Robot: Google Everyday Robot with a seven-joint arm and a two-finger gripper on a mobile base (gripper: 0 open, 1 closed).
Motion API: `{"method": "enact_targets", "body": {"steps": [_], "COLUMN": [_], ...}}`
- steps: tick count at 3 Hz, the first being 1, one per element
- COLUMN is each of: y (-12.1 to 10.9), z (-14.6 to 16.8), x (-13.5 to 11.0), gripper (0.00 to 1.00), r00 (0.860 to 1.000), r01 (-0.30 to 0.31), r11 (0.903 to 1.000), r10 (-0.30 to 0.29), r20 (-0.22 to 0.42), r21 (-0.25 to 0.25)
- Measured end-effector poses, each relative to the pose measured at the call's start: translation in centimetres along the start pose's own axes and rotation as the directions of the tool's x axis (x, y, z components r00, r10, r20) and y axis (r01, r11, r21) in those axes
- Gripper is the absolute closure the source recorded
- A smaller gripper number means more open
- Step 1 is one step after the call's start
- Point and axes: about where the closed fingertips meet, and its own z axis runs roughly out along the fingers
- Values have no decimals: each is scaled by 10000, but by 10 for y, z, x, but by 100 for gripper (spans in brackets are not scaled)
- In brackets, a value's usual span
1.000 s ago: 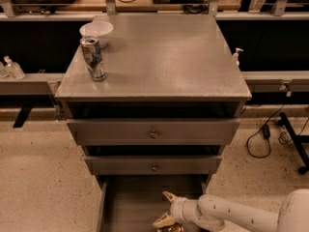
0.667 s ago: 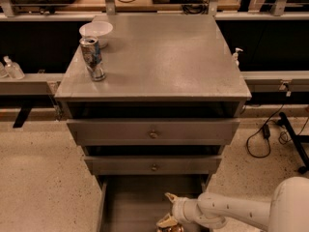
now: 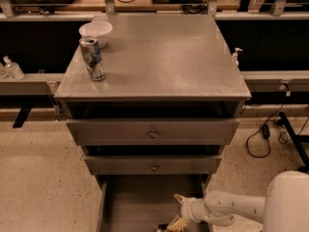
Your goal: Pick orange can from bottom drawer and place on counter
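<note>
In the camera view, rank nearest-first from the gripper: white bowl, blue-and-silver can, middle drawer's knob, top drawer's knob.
Gripper is over the bottom drawer.
1. Middle drawer's knob, just above.
2. Top drawer's knob, higher.
3. Blue-and-silver can, left on the counter.
4. White bowl, back left.

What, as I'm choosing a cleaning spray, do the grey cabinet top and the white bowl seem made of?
Wide flat grey counter: probably metal, matte, with a soft broad sheen. Round white bowl: smooth and pale, ceramic or plastic; can't tell. The gripper is low in the grey bottom drawer.
</note>
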Motion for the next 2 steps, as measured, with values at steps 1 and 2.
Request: {"method": "enact_targets", "body": {"steps": [1,2], "y": [-9,-10], "z": [-1,4], "x": [17,37], "gripper": [24,24], "r00": [9986,9926], "r01": [87,192], "r11": [9990,9982], "r10": [-110,-258], "r20": [-525,-1188], "r21": [-435,-563]}}
